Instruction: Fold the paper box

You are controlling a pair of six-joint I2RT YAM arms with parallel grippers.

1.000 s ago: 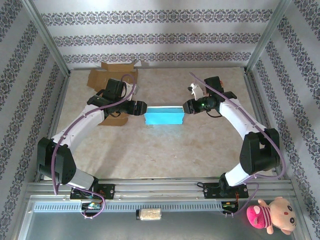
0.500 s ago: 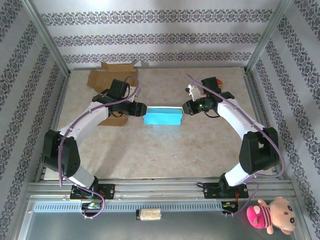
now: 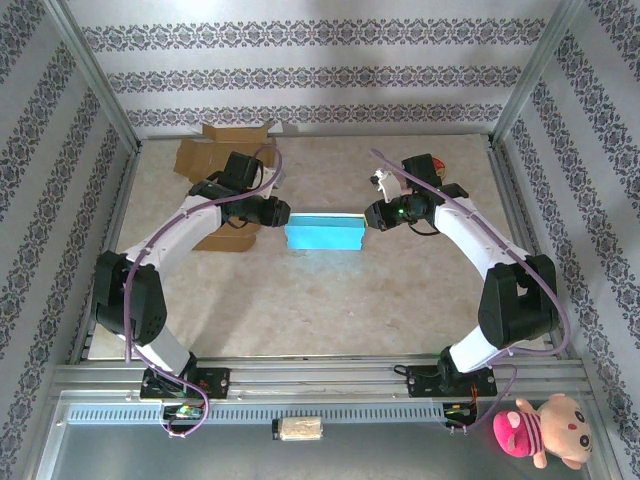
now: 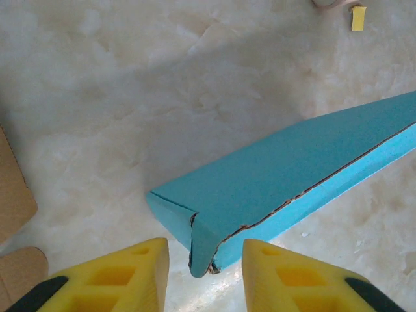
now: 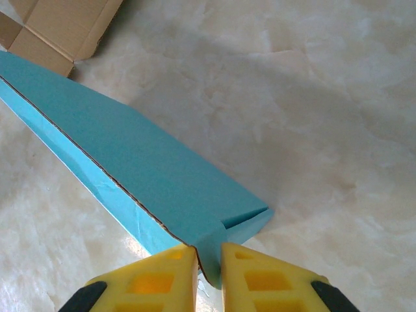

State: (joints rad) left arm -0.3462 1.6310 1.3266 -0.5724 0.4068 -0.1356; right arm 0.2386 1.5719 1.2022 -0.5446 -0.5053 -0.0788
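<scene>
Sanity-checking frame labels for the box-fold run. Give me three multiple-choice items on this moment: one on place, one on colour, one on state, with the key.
1. Where does the brown cardboard lie relative to the blue paper box?
A. To its left, farther back
B. To its right
C. On top of it

2. What colour are the fingers of the right gripper?
A. Red
B. Green
C. Yellow

3. What is the right gripper doing?
A. Hanging wide open, well clear of the box
B. Pinching the box's end corner
C. Holding the cardboard

Key:
1 A, since the top view shows the cardboard beyond the box's left end and farther back.
2 C, since the right wrist view shows yellow fingers.
3 B, since the blue corner sits squeezed between the two nearly closed fingers.
</scene>
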